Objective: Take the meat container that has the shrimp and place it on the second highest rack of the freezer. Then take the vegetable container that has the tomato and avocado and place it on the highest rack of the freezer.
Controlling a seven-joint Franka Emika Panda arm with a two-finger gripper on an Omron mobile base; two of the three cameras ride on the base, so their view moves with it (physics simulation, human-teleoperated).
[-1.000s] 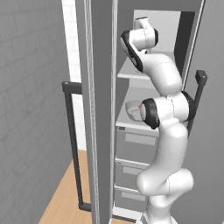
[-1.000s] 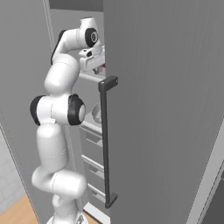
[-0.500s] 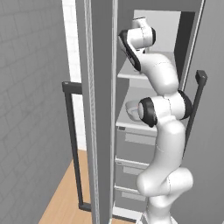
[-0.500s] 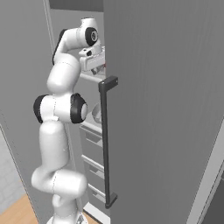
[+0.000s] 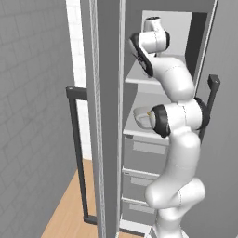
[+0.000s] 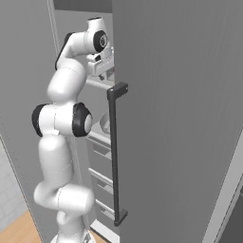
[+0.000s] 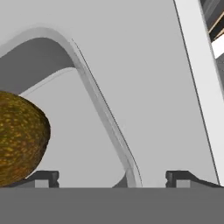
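Grey shelves of the freezer are showing past its open door in the left base view, where the arm is reaching slightly higher than 1 second ago, toward the highest rack. From the right base view, the gripper is hovering just over that rack. Along the hand view, the vegetable container rim is running between the wide-apart fingertips, the avocado inside it; they are not gripping it.
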